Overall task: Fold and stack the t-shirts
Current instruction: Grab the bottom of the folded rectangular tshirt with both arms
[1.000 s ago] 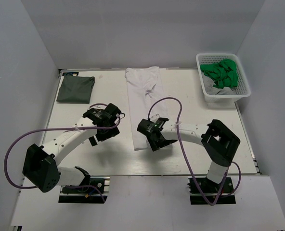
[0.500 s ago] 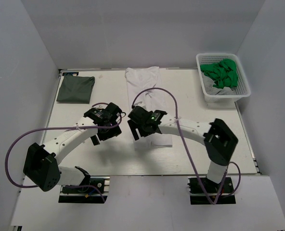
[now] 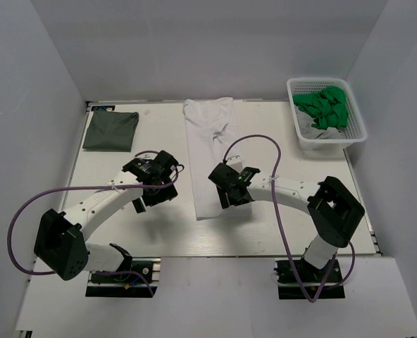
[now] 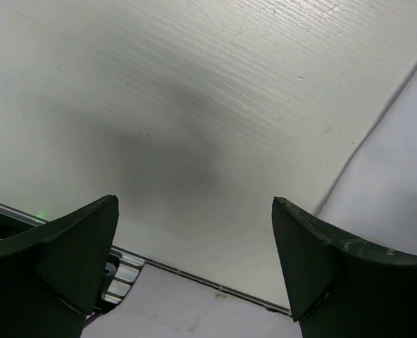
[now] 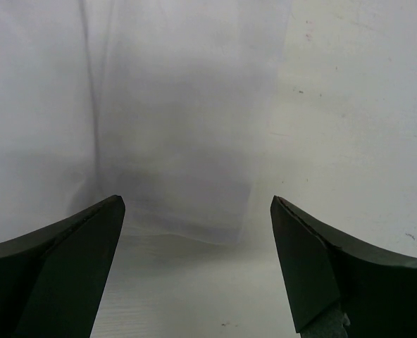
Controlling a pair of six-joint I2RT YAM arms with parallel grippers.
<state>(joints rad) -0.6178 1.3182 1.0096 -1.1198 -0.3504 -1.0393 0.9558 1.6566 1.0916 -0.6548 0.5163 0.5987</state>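
The white t-shirt [image 3: 208, 134] lies as a long folded strip running from the table's far edge toward the middle. The dark grey-green t-shirt [image 3: 110, 130] lies folded at the far left. My right gripper [image 3: 226, 197] hangs open just over the white t-shirt's near end. In the right wrist view the white t-shirt [image 5: 173, 127] ends in a hem between the spread fingers of the right gripper [image 5: 198, 201], which hold nothing. My left gripper [image 3: 152, 190] is open and empty over bare table [image 4: 194, 105], left of the white t-shirt; the left gripper [image 4: 194, 204] shows wide-apart fingers.
A white basket [image 3: 318, 80] holding green cloth [image 3: 322, 105] stands at the far right corner. Purple cables loop from both arms. The table's metal edge rail [image 4: 194, 278] shows low in the left wrist view. White walls close in the table.
The right gripper swung left over the white t-shirt's near end half a second ago and has come back to the right. The left arm has barely moved. Both grippers stayed open.
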